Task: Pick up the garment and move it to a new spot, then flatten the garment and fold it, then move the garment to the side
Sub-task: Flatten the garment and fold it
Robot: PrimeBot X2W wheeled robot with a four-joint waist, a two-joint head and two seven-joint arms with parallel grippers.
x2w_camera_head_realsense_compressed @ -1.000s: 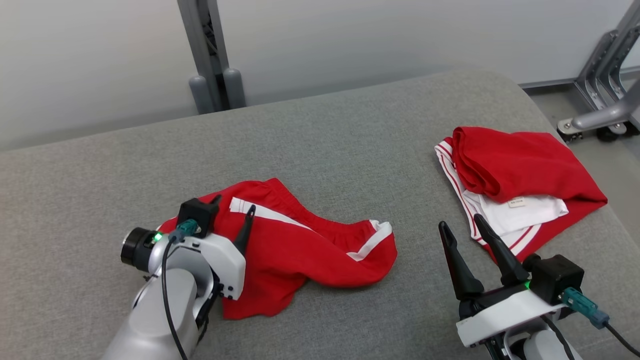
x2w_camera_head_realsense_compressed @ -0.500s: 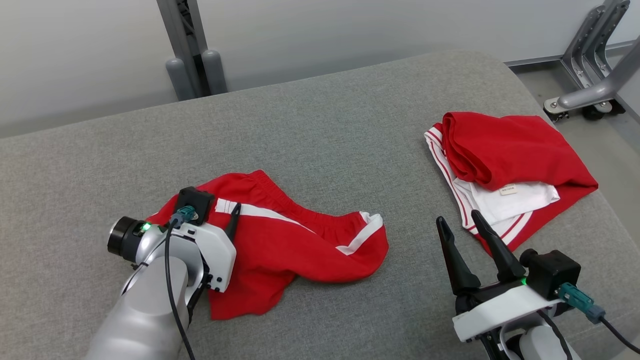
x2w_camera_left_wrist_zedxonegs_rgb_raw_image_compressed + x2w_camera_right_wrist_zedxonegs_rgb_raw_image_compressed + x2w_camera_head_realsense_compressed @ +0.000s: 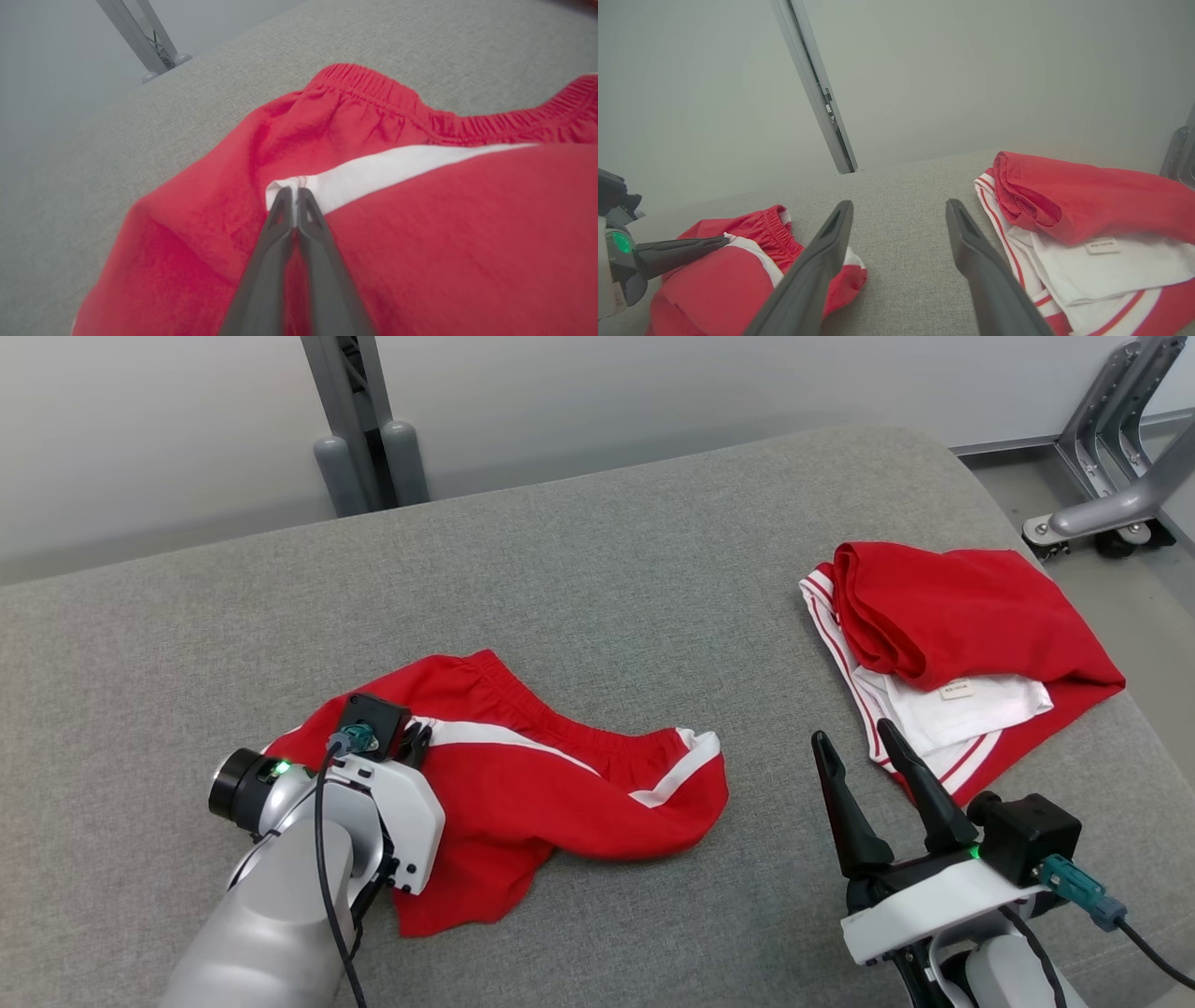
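Currently my left gripper [image 3: 294, 196] has its two dark fingers pressed together on the white stripe [image 3: 397, 168] of the red shorts [image 3: 560, 793], which lie crumpled on the left of the grey padded table [image 3: 607, 569]. My right gripper [image 3: 848, 735] hovers spread wide and empty, near a second red-and-white garment [image 3: 971, 625]. I judge the pinch shallow, so a quick lift could let the cloth slip free.

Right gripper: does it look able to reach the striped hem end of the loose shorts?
Probably yes. The right gripper is open over bare cushion, nothing lies between it and the hem of the shorts, and the folded pile sits on its other side.
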